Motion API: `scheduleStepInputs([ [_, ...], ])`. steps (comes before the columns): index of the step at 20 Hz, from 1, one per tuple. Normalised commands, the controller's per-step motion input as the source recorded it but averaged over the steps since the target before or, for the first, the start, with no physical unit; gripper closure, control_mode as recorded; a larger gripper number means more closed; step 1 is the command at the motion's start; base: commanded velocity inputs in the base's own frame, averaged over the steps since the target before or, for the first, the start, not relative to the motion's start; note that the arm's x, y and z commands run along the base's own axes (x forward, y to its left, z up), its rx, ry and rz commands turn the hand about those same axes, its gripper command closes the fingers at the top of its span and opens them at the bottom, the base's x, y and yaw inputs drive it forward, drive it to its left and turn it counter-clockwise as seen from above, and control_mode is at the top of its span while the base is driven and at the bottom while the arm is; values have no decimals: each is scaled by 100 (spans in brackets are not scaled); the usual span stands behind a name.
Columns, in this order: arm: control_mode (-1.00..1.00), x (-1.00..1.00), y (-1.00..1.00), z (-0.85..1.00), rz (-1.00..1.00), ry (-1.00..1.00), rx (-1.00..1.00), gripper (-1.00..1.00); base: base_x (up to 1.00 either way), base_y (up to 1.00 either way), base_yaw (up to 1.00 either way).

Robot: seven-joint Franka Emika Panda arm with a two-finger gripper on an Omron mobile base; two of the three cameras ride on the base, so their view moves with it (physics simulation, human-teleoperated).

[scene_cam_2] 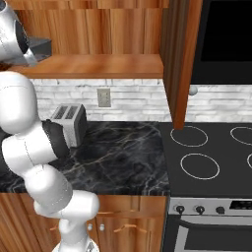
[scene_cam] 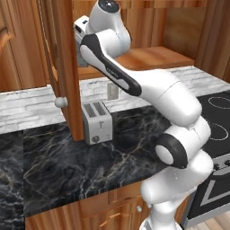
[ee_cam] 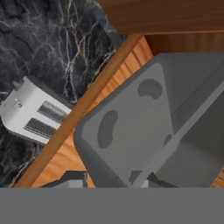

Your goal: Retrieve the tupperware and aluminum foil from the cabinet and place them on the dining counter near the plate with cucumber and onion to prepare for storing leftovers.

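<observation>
The tupperware is a grey see-through tub on the wooden shelf of the cabinet. In the hand view my gripper is at the tub's near corner, one dark fingertip outside the wall and the other inside, still open around the rim. From the base, a grey piece of the tub shows behind the open cabinet door, and its end sits on the shelf beside my arm. The aluminum foil, dining counter, plate, cucumber and onion are out of view.
A silver two-slot toaster stands on the black marble worktop under the cabinet, against white brick. The open door's round knob hangs left of my arm. A stove with ring burners lies to the right, another cabinet door above it.
</observation>
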Motion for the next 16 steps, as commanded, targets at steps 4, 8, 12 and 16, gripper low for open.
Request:
scheduleStepInputs([
  [4, -100, -100, -94, -1, -4, -13, 0, 100, 0, 0, 0],
  [8, -100, -100, -75, -6, 0, -1, -2, 100, 0, 0, 0],
  [12, -100, -100, -67, -2, -1, 0, -7, 100, 0, 0, 0],
  [16, -100, -100, -52, -5, 0, 0, -6, 100, 0, 0, 0],
])
